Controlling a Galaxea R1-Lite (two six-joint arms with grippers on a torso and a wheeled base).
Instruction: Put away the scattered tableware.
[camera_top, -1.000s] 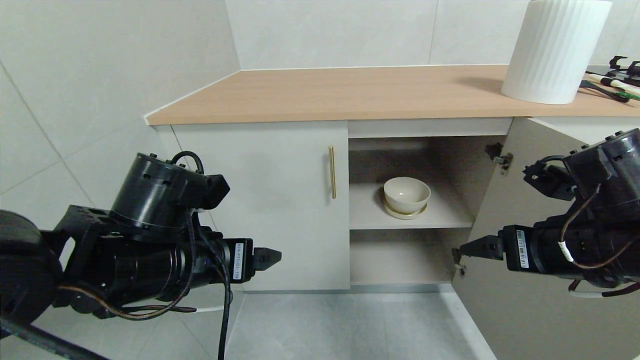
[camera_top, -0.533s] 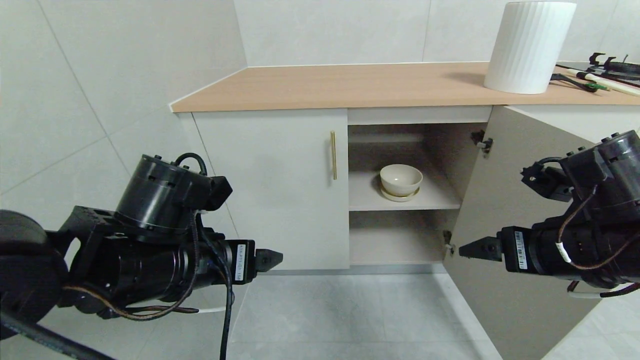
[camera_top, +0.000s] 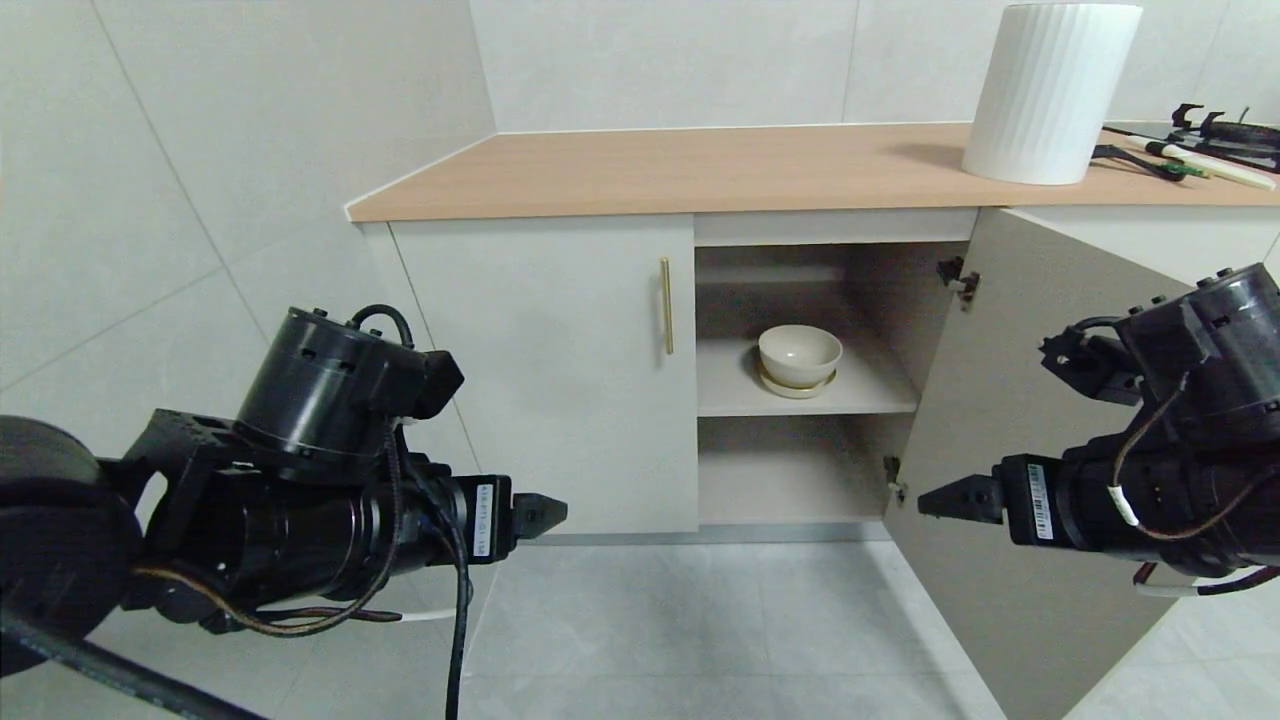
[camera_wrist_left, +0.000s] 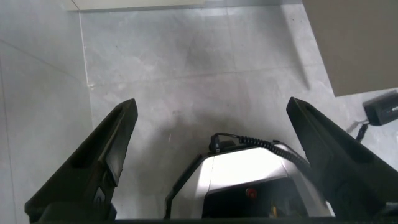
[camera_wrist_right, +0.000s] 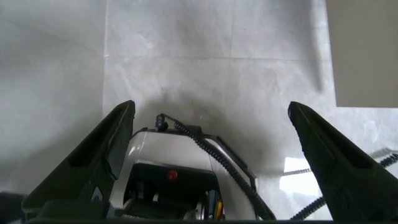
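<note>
The left gripper hangs low before the closed left door of the pale grey wood-topped cabinet, fingers spread wide apart, holding nothing. A white sticker on its wrist carries print too small to read. A slim brass handle lines that door's right edge. Inside the cabinet's opening, a cream ceramic bowl sits on a cream saucer mid-shelf, bare board on either side, well above and between both grippers. The right gripper, fingers likewise apart and unloaded, with an unreadable barcode sticker, sits just beside the swung-open right door. On the cabinet top stands a white ribbed cylinder.
</note>
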